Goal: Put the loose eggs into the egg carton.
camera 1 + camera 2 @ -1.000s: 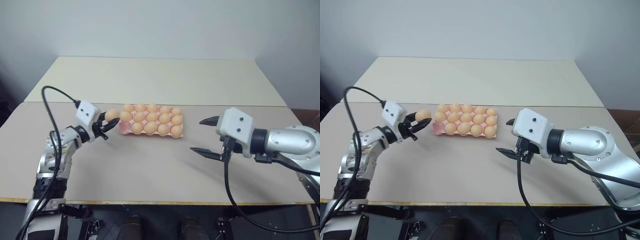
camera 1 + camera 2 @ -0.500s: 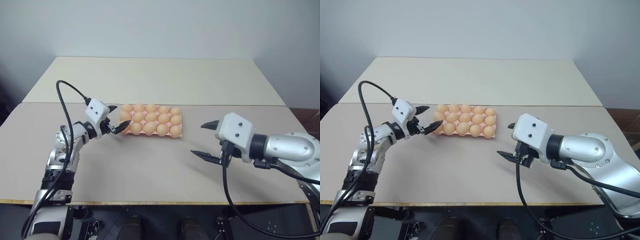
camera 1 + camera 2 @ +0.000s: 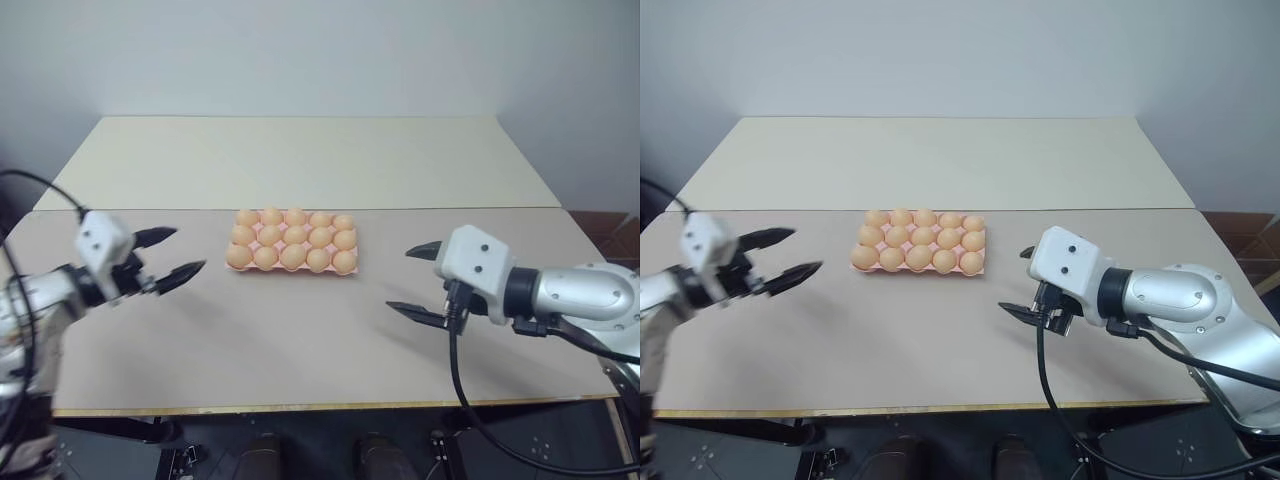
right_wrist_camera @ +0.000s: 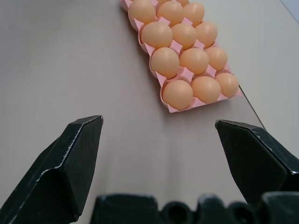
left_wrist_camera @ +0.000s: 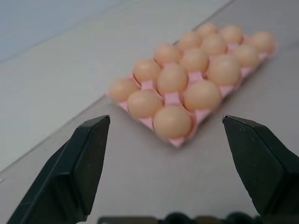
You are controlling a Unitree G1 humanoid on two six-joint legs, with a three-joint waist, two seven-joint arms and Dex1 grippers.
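**A:** Status on the arms?

**B:** My left gripper (image 3: 168, 253) hangs over the table (image 3: 300, 330) on the left, fingers spread wide and empty. It points toward the egg carton (image 3: 294, 242), close to level, with a clear gap of bare table between fingertips and carton.

**A:** And the right?

**B:** My right gripper (image 3: 416, 281) is out on the right side, also spread wide with nothing in it. It points inward toward the middle of the table, tipped slightly down, one finger above the other in the head view. It sits nearer the front edge than the carton and well apart from it.

**A:** Where are the eggs?

**B:** The carton lies flat near the table's middle, just in front of the seam between the two tabletops. All three rows of five cups are filled, so the loose eggs (image 5: 172, 122) sit in it among the others; I cannot tell which ones they are. Both wrist views look straight along my fingers at the filled carton.
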